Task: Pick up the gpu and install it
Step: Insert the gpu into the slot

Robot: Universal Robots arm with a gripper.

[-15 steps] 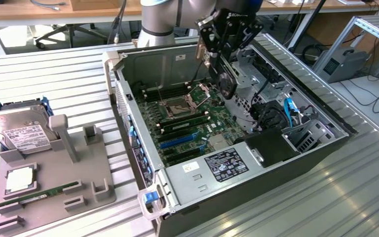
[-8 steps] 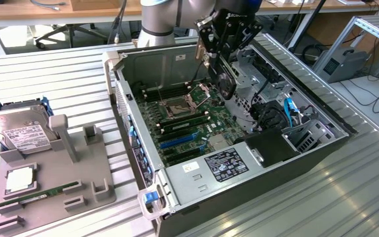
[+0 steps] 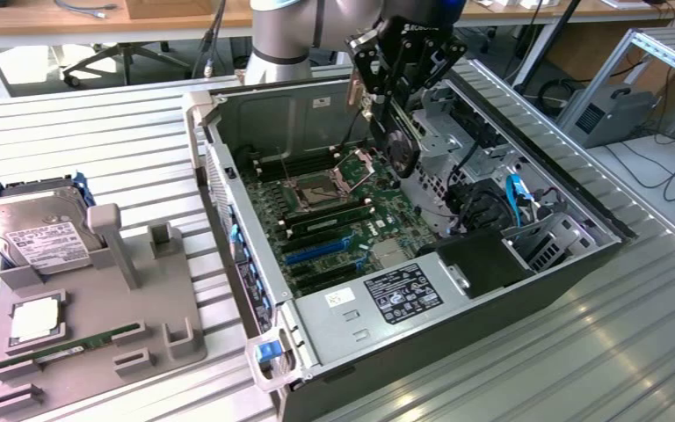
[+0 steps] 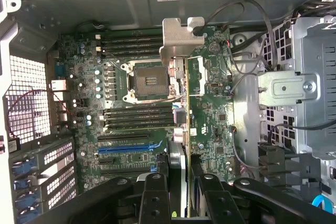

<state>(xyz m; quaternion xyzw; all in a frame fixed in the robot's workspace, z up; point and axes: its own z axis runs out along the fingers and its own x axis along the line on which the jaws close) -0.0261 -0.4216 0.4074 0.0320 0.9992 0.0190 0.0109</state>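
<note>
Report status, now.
Fingers shut on dark flat gpu card with silvery bracket. Card upright above green motherboard, not seated. Nothing across blue slots.

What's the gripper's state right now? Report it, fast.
Gripper: closed on the gpu, holding it edge-down above the motherboard in the open computer case.

We see the gpu (image 4: 186, 124) edge-on, its near end hidden between the fingers (image 4: 155, 195) of the hand (image 4: 181, 184), while the arm (image 3: 281, 35) is cut off by the exterior view's upper edge and the power-supply label (image 3: 402, 294) is too small to read.
</note>
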